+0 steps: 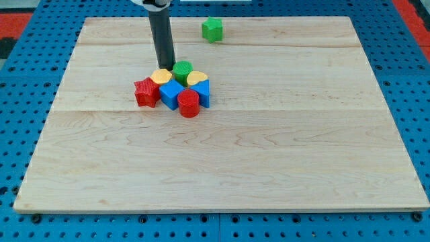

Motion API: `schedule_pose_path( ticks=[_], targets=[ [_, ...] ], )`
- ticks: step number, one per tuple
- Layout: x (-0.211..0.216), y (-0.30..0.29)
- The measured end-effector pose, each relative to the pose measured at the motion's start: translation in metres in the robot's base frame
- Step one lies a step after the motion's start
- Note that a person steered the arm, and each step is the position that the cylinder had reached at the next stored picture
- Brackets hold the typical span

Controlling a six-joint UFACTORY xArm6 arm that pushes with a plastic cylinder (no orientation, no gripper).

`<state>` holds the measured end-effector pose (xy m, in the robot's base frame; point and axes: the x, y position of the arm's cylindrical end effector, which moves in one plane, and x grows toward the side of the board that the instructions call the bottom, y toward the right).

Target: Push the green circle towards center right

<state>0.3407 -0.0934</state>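
Note:
The green circle (182,70) sits at the top of a tight cluster of blocks left of the board's middle. My tip (166,66) is just to the view's left of it, touching or almost touching, and just above the yellow block (161,76). The rod rises from there to the view's top edge. The cluster also holds a yellow heart (196,78), a red star (146,92), a blue block (171,94), a red cylinder (189,103) and another blue block (203,93).
A green star-shaped block (212,29) stands alone near the top edge of the wooden board (302,148). Around the board is a blue pegboard surface (13,134).

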Motion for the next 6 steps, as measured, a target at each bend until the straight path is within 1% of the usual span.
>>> schedule_pose_path(
  ticks=[1,2,3,4,5,6],
  targets=[
    [0.02,-0.005],
    [0.03,0.076],
    [0.039,0.123],
    [0.041,0.092],
    [0.014,0.063],
    [-0.008,0.128]
  ],
)
